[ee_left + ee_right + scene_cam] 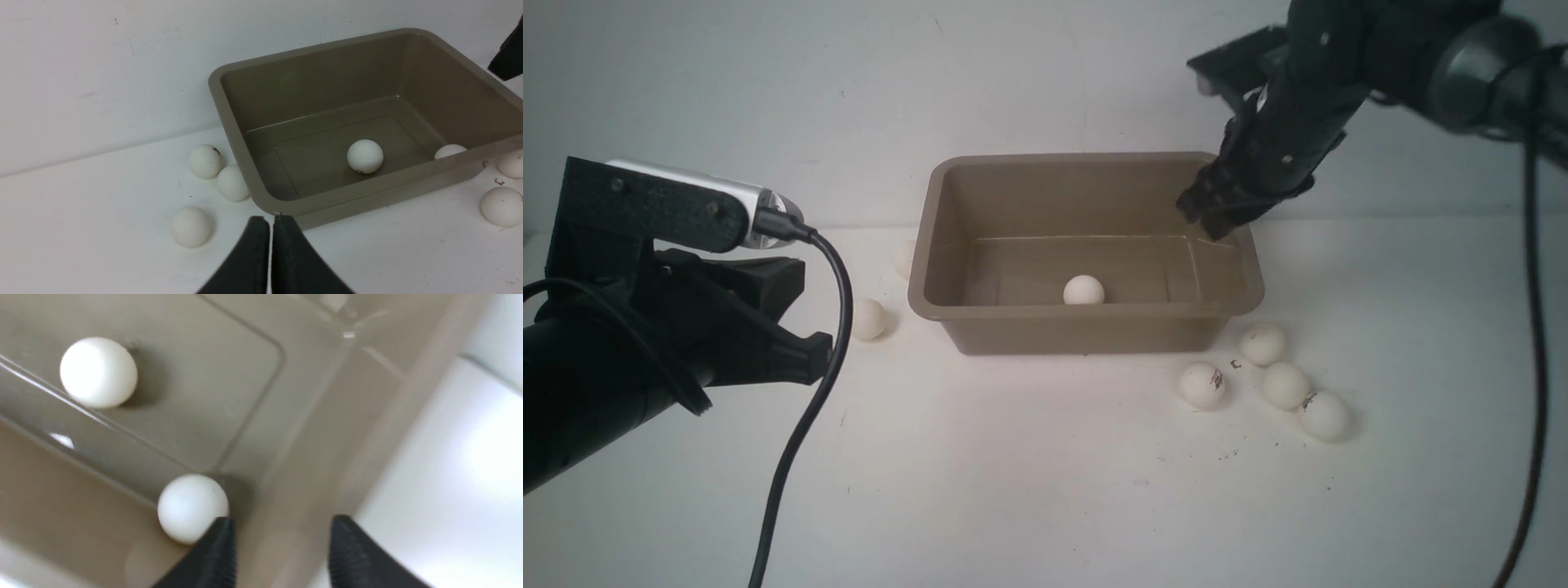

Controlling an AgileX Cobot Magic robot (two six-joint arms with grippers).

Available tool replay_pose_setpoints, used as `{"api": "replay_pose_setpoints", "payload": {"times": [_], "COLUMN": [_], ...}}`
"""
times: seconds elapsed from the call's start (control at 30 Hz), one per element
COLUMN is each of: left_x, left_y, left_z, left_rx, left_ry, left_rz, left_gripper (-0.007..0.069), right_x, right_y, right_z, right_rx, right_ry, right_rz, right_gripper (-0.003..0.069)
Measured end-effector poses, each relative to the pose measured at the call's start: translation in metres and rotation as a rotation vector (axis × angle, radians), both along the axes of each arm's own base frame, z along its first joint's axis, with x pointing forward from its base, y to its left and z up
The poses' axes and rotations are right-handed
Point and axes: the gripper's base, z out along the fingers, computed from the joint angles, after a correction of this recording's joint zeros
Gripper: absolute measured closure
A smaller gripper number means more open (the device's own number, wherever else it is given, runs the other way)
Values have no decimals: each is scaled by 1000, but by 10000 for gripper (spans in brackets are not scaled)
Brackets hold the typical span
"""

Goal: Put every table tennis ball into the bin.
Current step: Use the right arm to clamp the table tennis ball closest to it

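The taupe-brown bin (1086, 310) stands mid-table. Two table tennis balls lie inside it: one (365, 156) on the floor's middle, one (449, 151) against the near wall; both balls (98, 372) (190, 506) also show in the right wrist view. My right gripper (1217, 216) hangs over the bin's far right corner, open (282, 526), nothing between its fingers. Several balls (1285, 385) lie on the table right of the bin, three balls (205, 161) left of it. My left gripper (271, 222) is shut and empty, near the bin's front left corner.
A white wall rises just behind the bin. A black cable (800, 425) droops from my left wrist camera across the table's front left. Small dark specks (1235, 364) mark the table among the right-hand balls.
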Motion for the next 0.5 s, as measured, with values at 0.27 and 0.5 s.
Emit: {"api": "replay_pose_setpoints", "payload": {"times": [0.27, 0.5], "left_x": [0, 0], "left_y": [0, 0], "left_z": [0, 0], "left_rx": [0, 2], "left_ry": [0, 0], "left_rz": [0, 5], "left_gripper": [629, 629], "right_x": [-15, -18], "right_y": [-16, -44], "right_z": [34, 24], "right_rx": [-19, 7], "right_ry": [-15, 50], "right_rz": [-23, -91], "right_gripper": [477, 477]}}
